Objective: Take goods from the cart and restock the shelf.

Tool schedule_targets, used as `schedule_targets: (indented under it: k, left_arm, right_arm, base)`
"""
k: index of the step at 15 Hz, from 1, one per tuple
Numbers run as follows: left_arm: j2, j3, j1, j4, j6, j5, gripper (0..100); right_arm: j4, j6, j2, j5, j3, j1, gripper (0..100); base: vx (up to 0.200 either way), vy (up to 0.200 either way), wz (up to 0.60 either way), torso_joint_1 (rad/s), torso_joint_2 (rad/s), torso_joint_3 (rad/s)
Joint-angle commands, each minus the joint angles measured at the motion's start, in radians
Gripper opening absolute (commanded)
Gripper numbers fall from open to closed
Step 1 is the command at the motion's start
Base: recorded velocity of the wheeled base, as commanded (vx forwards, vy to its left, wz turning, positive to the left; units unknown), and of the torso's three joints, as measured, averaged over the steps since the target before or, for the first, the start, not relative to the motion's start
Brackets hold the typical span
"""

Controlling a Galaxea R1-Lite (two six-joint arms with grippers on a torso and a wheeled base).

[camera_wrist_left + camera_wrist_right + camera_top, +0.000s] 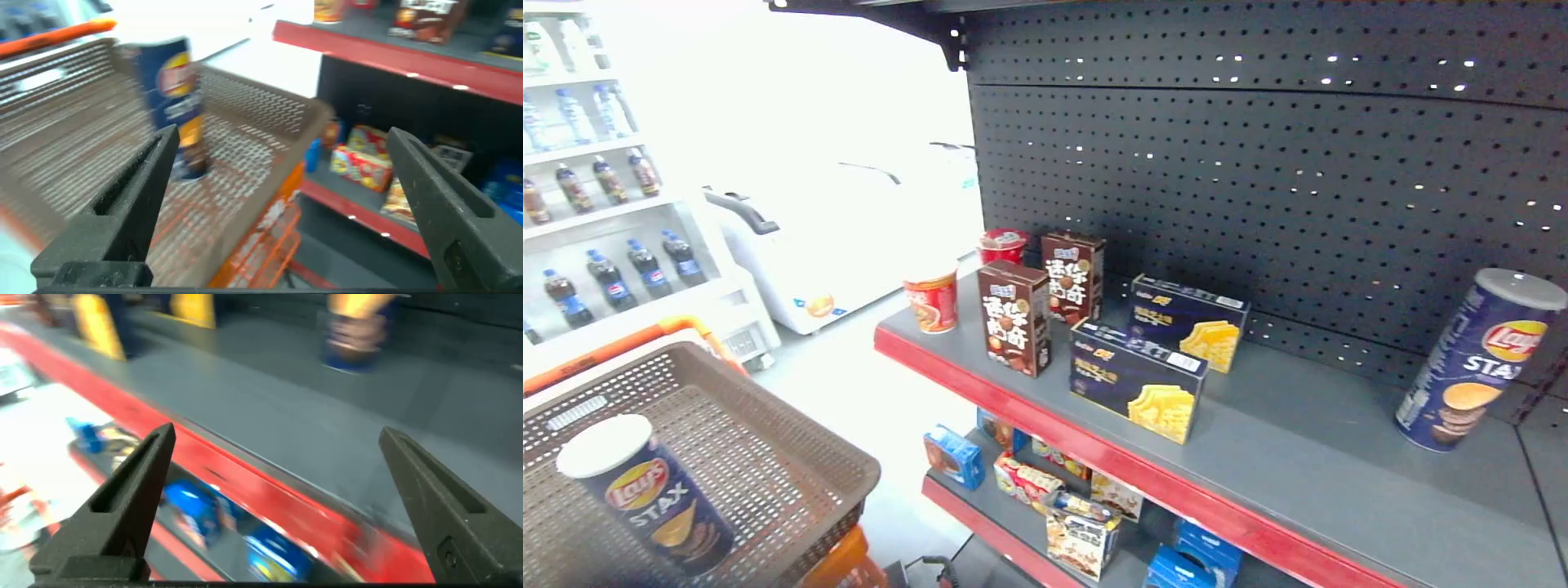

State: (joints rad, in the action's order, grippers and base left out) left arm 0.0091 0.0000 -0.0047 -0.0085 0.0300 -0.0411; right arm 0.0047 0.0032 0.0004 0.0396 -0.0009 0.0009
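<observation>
A blue chip can with a white lid [645, 494] stands upright in the brown mesh cart basket [768, 433] at the lower left. The same can [176, 102] appears in the left wrist view, beyond my open left gripper [286, 175], which holds nothing and hovers apart from it. A second blue chip can [1474, 359] stands on the grey shelf [1298, 457] at the right. My right gripper [278, 482] is open and empty, hanging in front of the shelf's red edge [245, 469], with that can [355, 331] blurred farther back.
On the shelf stand two brown boxes [1015, 317], two dark blue boxes [1139, 380] and two red cups [932, 300]. The lower shelf [1013, 523] holds several snack packs. A black pegboard [1258, 180] backs the shelf. Drink coolers [596, 204] stand at the far left.
</observation>
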Motion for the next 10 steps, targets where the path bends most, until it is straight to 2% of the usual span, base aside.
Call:
schedule_targets:
  k: [1, 6, 10]
  left_arm:
    - [0.000, 0.000, 0.000, -0.001, 0.001, 0.000, 100]
    - [0.002, 0.000, 0.000, 0.004, 0.001, 0.000, 100]
    - [0.002, 0.000, 0.000, 0.004, 0.001, 0.000, 100]
  right_arm:
    - [0.000, 0.000, 0.000, 0.000, -0.001, 0.001, 100]
    - [-0.002, 0.000, 0.000, 0.000, 0.001, 0.001, 100]
    - [-0.002, 0.000, 0.000, 0.000, 0.001, 0.001, 100]
  base:
    - [0.000, 0.000, 0.60, -0.002, 0.00, 0.002]
    - [0.000, 0.000, 0.60, 0.000, 0.01, 0.000]
    - [0.000, 0.000, 0.00, 0.000, 0.00, 0.000]
